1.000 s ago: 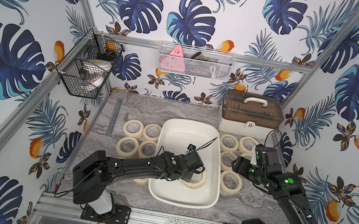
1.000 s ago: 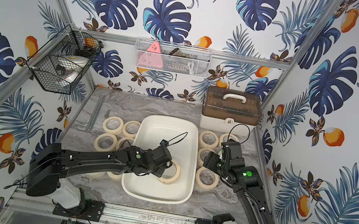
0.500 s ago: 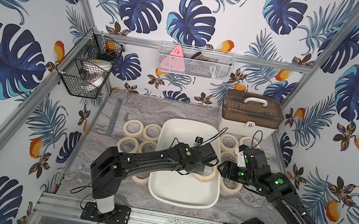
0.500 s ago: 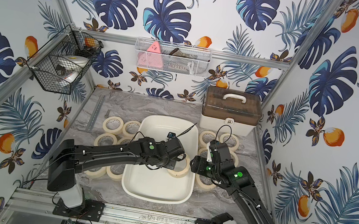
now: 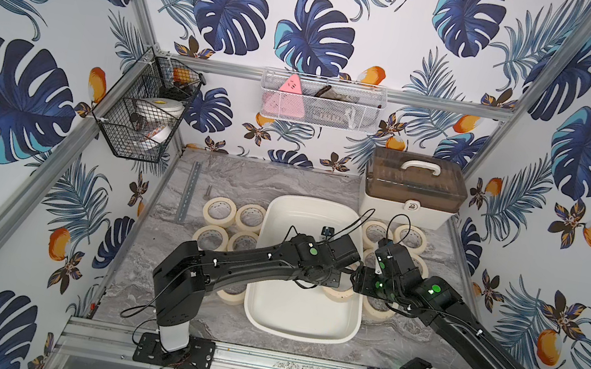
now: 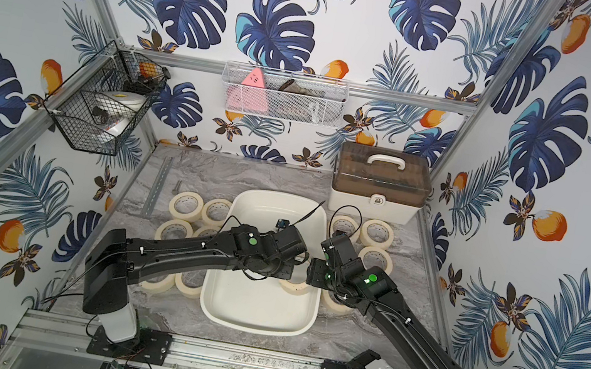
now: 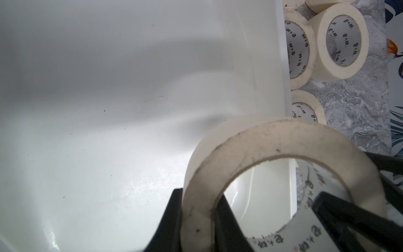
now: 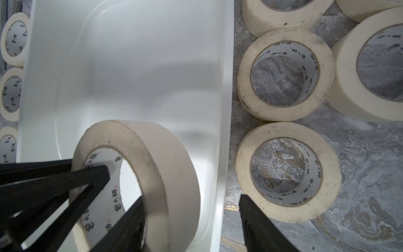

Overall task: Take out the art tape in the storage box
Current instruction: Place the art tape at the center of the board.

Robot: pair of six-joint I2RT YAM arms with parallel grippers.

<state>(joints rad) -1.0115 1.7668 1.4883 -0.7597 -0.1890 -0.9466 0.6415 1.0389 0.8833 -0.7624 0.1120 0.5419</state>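
The storage box [image 5: 297, 334] [image 6: 253, 327] is a shallow cream-white tub in the middle of the table. One art tape roll [image 5: 338, 292] [image 6: 295, 286] hangs tilted over the box's right side. My left gripper [image 7: 197, 220] is shut on that roll's wall [image 7: 272, 141], one finger inside the hole and one outside. My right gripper [image 8: 190, 198] stands open astride the opposite wall of the same roll [image 8: 170, 152]. Its inner finger is in the hole and its outer finger is past the box's rim [image 8: 224, 131], with a gap to the roll. The box's floor [image 7: 109, 87] is bare.
Several art tape rolls lie flat on the table left of the box [image 5: 218, 211] and right of it [image 5: 411, 237] [image 8: 285, 74]. A brown-lidded case [image 5: 413, 189] stands at the back right. A metal rail [image 5: 189, 192] lies at the back left. Wire baskets [image 5: 147, 112] [image 5: 319, 104] hang on the walls.
My left gripper has carried the roll up from the box's floor toward its right side. My right gripper has come in from the right and its jaws have narrowed around the roll's wall.
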